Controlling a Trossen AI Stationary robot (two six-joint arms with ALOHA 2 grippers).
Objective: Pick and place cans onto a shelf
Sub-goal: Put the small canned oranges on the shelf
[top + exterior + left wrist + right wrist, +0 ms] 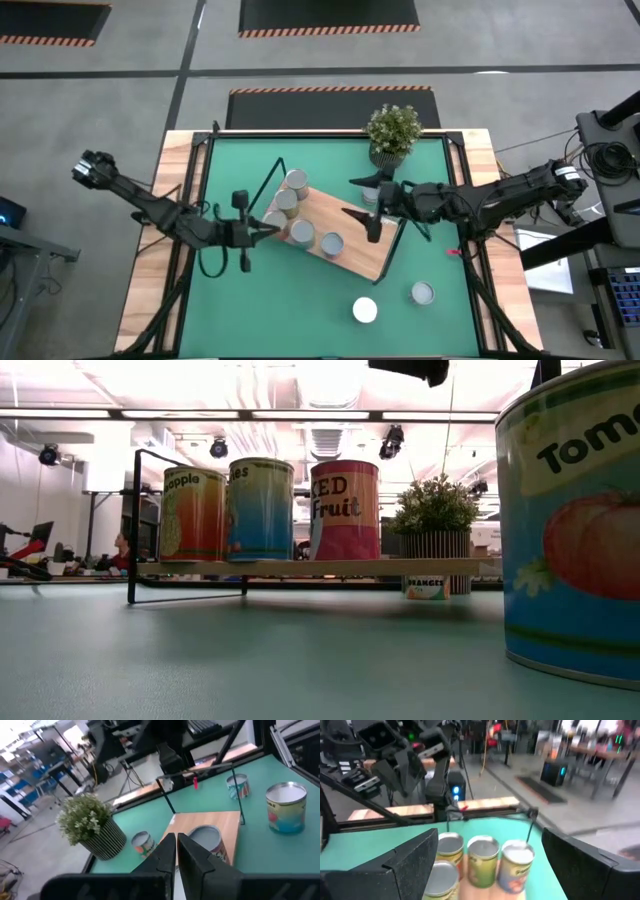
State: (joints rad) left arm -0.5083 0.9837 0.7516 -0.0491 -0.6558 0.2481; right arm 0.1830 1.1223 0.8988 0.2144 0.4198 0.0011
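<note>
Standing on the shelf (330,235) are five cans (301,233), between both sets of fingers. The left fingers (268,229) are shut and empty beside them; the right fingers (372,205) are spread wide and empty. Three more cans (422,292) are seen on the green table (300,310), a plant (392,132) farther back.

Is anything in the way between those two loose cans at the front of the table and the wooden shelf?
Nothing visible. The white-topped can and the silver-topped can stand on bare green mat, with open mat up to the shelf. The shelf's near end looks unoccupied.
</note>
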